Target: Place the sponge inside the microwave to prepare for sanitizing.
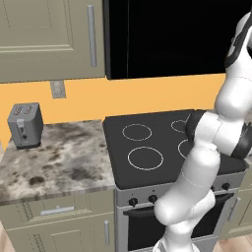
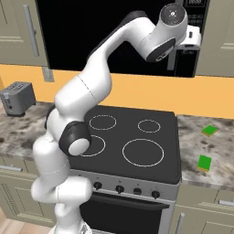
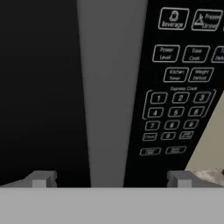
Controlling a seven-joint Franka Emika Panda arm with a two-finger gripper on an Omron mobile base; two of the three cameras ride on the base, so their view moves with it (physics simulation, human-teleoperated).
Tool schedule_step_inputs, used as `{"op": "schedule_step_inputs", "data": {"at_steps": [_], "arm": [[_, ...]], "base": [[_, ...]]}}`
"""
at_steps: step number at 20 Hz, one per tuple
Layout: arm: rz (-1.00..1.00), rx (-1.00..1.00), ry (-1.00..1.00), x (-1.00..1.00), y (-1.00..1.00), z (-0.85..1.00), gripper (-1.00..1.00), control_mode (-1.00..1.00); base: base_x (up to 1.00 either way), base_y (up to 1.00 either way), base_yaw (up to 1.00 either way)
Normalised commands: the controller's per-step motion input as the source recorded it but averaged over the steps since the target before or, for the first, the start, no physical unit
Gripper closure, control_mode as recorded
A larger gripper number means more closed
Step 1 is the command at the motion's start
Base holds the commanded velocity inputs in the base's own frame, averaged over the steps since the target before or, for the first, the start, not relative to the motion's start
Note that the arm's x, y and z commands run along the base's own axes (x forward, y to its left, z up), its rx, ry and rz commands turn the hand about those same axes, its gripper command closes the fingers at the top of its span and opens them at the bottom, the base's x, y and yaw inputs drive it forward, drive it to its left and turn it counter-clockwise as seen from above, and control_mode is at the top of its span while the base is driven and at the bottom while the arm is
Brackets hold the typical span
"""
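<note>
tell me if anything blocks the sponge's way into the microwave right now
Yes: the glossy black microwave has its tall door shut, so the cavity is closed off. The gripper sits open at the grey vertical door handle. Both green blocks lie on the counter.

Glossy black microwave (image 2: 105,32), green sponge (image 2: 204,162), orange wall (image 1: 147,96), mottled grey counter (image 1: 54,157).

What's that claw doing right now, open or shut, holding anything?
Gripper: open and holding nothing, its fingers spread to either side of the grey handle on the microwave.
</note>
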Motion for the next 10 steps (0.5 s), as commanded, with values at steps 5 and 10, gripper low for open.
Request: {"op": "schedule_step_inputs", "data": {"at_steps": [5, 10], "arm": [[0.0, 0.0, 0.0, 0.18, 0.0, -0.04, -1.0, -1.0], [0.0, 0.03, -0.03, 0.19, 0.15, -0.32, 1.0, -1.0]], "base": [[0.0, 0.0, 0.0], [0.0, 0.0, 0.0]]}}
